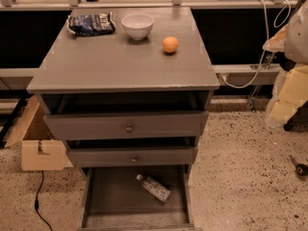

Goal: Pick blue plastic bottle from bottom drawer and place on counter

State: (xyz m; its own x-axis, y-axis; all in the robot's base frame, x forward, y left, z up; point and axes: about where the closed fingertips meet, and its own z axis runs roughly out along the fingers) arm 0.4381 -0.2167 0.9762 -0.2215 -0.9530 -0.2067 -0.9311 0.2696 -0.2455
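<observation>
Well, in the camera view we look down on a grey cabinet from the front. Its bottom drawer [113, 198] is pulled out just above the floor. The bottle [153, 187] lies on its side inside it, in the right half and toward the back. The white cap points up-left toward the cabinet, and the labelled body runs toward the front right.

Above it we see two drawers with round knobs, the middle drawer [134, 159] and the top drawer [128, 128]. Both are pulled out a little, with a dark gap over each.

On the worktop [120, 64] a dark blue snack bag [91, 24] sits at the back left. A white bowl [137, 25] stands just beside it to the right. An orange [170, 44] rests further right and nearer the front, apart from the bowl.

A cardboard box [36, 146] stands on the speckled floor left of the cabinet.

The pincer can't be made out in this view, so we cannot say how far it is open or whether it has hold of anything.
</observation>
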